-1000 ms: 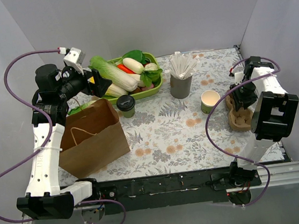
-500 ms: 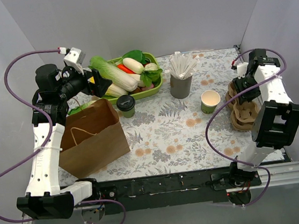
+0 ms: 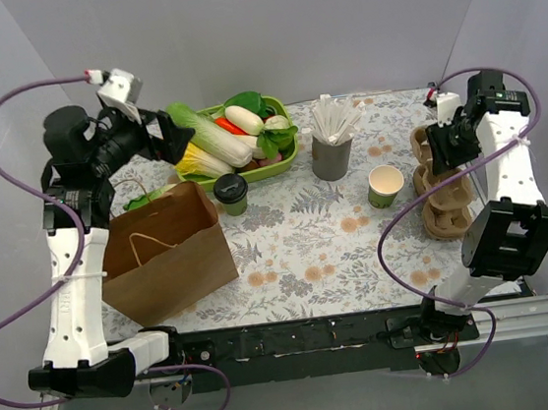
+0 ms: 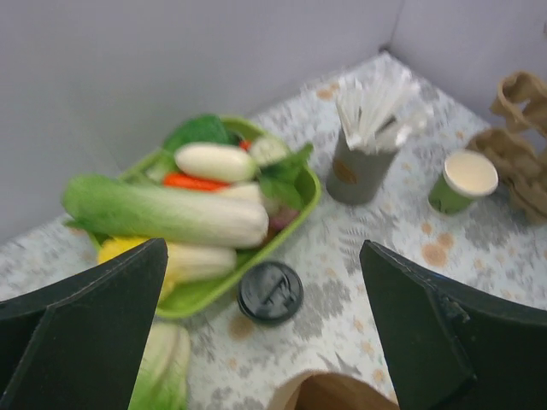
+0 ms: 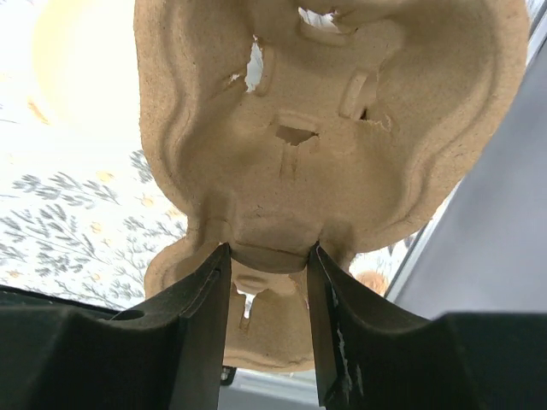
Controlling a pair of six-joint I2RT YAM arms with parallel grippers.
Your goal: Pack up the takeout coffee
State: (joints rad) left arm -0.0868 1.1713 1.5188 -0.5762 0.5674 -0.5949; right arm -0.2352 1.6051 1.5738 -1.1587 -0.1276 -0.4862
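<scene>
**Robot lab test cell**

Plain grey panel walls [image 3: 234, 31] box in a small table under a floral-print cloth [image 3: 308, 241]. A white jointed left arm [image 3: 71, 287] and right arm [image 3: 508, 168], trailing purple cables [image 3: 13, 304], are bolted to a black metal rail [image 3: 299, 339]. A green plastic tray of vegetables [image 3: 251, 176], a brown paper bag [image 3: 166, 252] and a dark-green paper cup with a black lid [image 3: 231, 192] stand as props.

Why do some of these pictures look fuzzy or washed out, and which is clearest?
Top external view: clearest, sharp and evenly lit, no harsh shadows. Left wrist view: softly blurred, the takeout coffee and the green tray fuzzy-edged. Right wrist view: the cardboard cup carrier fills the frame, and the upper left corner is blown out to white.
</scene>
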